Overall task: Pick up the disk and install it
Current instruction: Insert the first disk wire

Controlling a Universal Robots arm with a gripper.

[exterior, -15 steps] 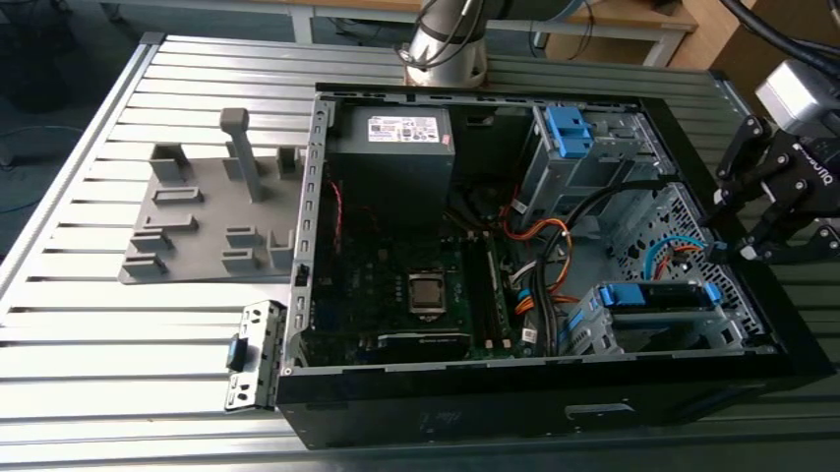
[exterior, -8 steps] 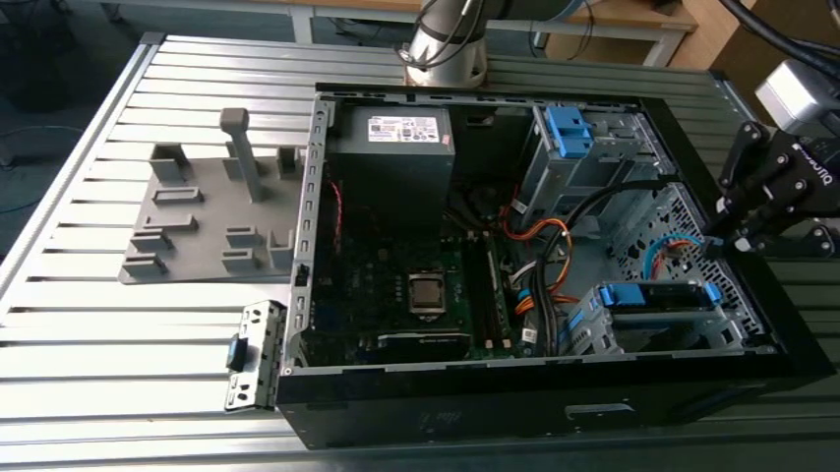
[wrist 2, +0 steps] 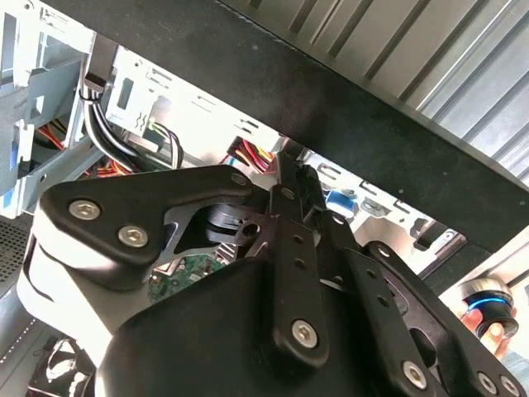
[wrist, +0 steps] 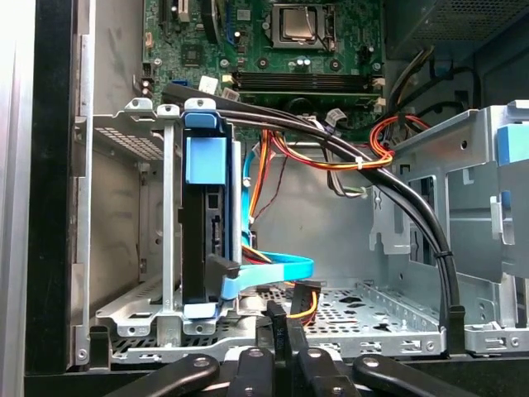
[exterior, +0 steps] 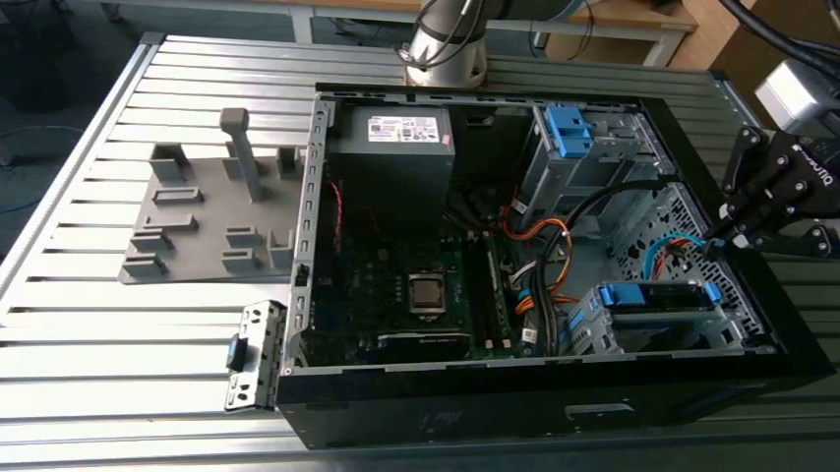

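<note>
On the near left of the slatted metal tabletop (exterior: 79, 344), a small grey metal bracket with a blue tab (exterior: 254, 354) is lying just beside the open black computer case (exterior: 525, 413). Inside the case at the near right, the disk, a flat black drive in a bright blue plastic caddy (exterior: 656, 295), is sitting slotted in its perforated metal cage (exterior: 597, 334); in the first wrist view it is standing edge-on (wrist: 205, 161). It is likely stiff, fairly heavy and shock-sensitive, and best gripped by the caddy's blue ends.

The arm's black jaws are hovering over the case's right rim, pressed together and empty, near the disk but apart from it. A blue ribbon cable (wrist: 273, 271) and black cable bundle (wrist: 397, 198) are crowding the cage. Farther back are lying the green motherboard (exterior: 393, 285), a grey moulded fixture (exterior: 210, 226) on the left, a driveless blue bracket (exterior: 568, 133) and a grey box with a white sticker (exterior: 393, 147).
</note>
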